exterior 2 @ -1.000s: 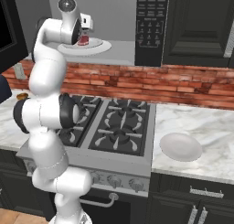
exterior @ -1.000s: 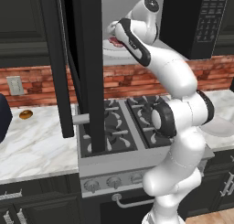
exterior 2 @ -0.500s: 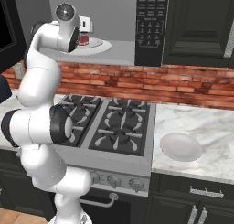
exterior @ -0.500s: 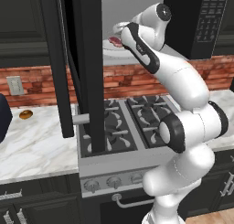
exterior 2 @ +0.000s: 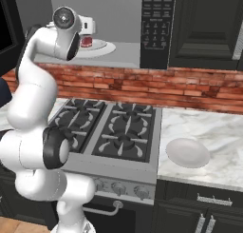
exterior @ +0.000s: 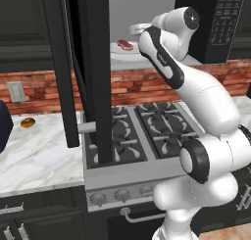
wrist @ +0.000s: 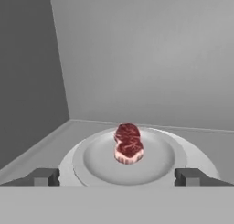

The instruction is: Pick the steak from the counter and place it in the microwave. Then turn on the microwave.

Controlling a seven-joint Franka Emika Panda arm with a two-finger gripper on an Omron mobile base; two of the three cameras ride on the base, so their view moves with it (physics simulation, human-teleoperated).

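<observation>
Steak (wrist: 128, 143) sits on round white plate (wrist: 96, 170) inside microwave (exterior 2: 159, 27), ready to cook. Gripper (wrist: 117, 177) fingers spread wide, holding nothing, facing steak. Door (exterior: 90, 67) hangs open, so start button must wait.

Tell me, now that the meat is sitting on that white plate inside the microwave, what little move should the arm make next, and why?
Probably draw the gripper straight back out of the microwave. The steak lies on the round plate, apart from the open fingers, so placing looks done. The door stands wide open, and the arm reaches through that opening, so it must clear it before the door can close.
</observation>
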